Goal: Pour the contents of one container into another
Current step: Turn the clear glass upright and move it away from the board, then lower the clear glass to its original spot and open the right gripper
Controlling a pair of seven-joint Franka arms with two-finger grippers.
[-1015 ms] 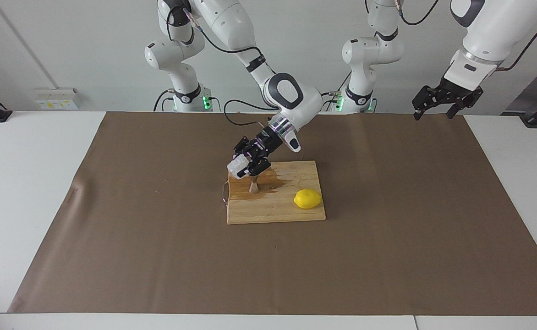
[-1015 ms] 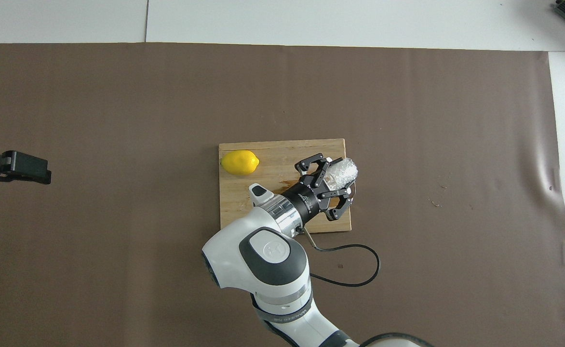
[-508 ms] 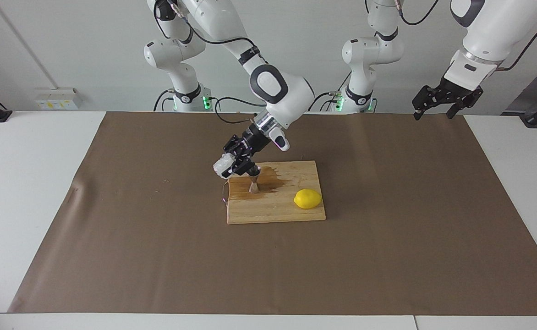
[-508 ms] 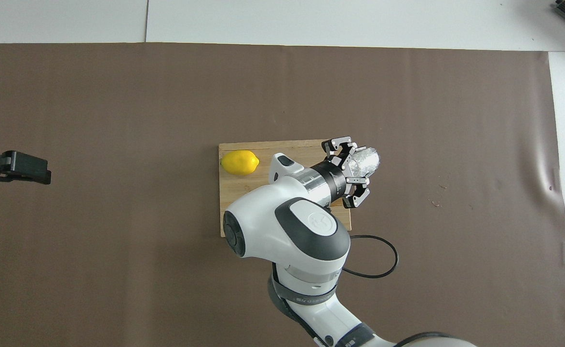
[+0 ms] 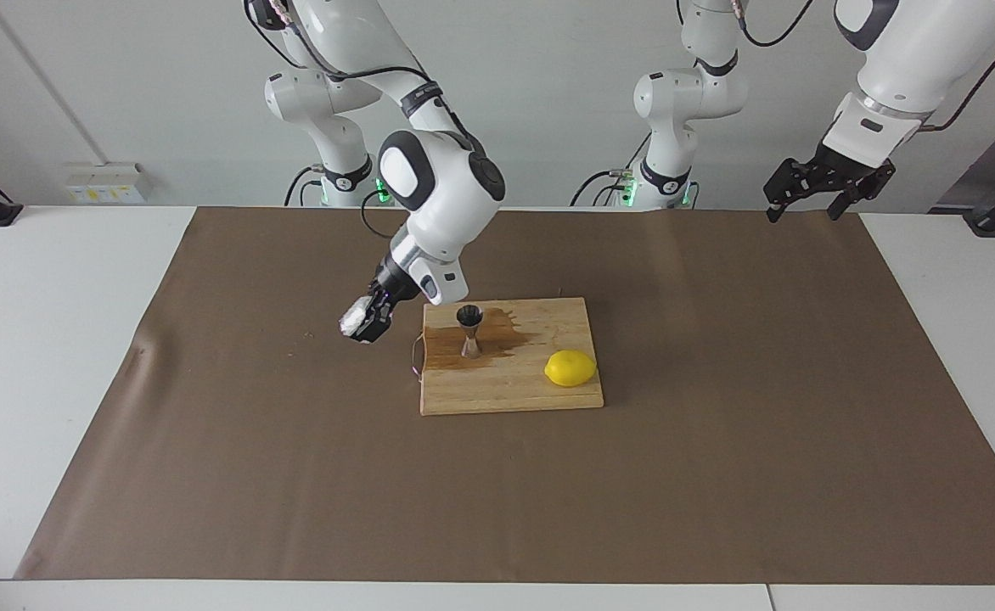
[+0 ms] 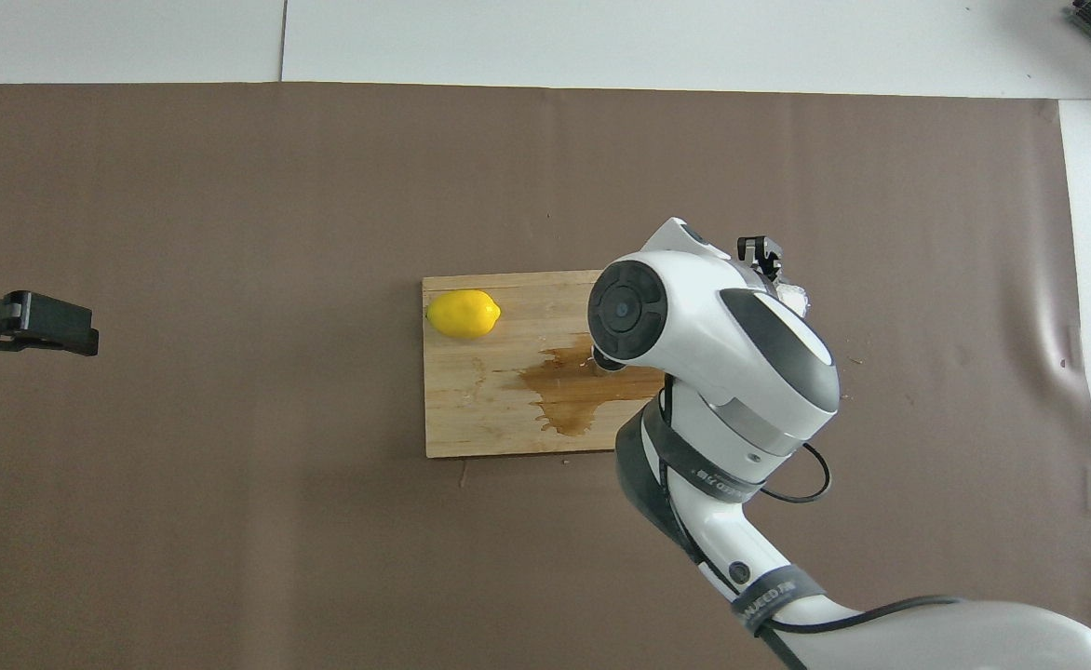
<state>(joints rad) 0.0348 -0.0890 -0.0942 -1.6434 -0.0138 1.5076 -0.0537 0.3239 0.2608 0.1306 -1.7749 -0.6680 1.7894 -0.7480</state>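
Observation:
My right gripper [image 5: 363, 326] is shut on the clear faceted glass cup [image 5: 351, 322], which is tipped on its side. It hangs low over the brown mat, just off the cutting board's edge toward the right arm's end. In the overhead view only a bit of the cup [image 6: 795, 298] shows past the arm. The steel jigger [image 5: 469, 330] stands upright on the wooden cutting board [image 5: 514, 395], in a brown wet stain [image 6: 569, 395]. The gripper is clear of the jigger. My left gripper [image 5: 806, 202] waits, open and empty, high over the mat's corner at the left arm's end.
A yellow lemon [image 5: 570, 368] lies on the board toward the left arm's end, also seen from overhead [image 6: 463, 314]. A thin metal handle sticks out from the board's edge below the cup. A brown mat [image 5: 209, 424] covers the table.
My right gripper has swung with the cup from above the jigger off the board toward the right arm's end. The jigger and the stain now show. The left arm has not moved.

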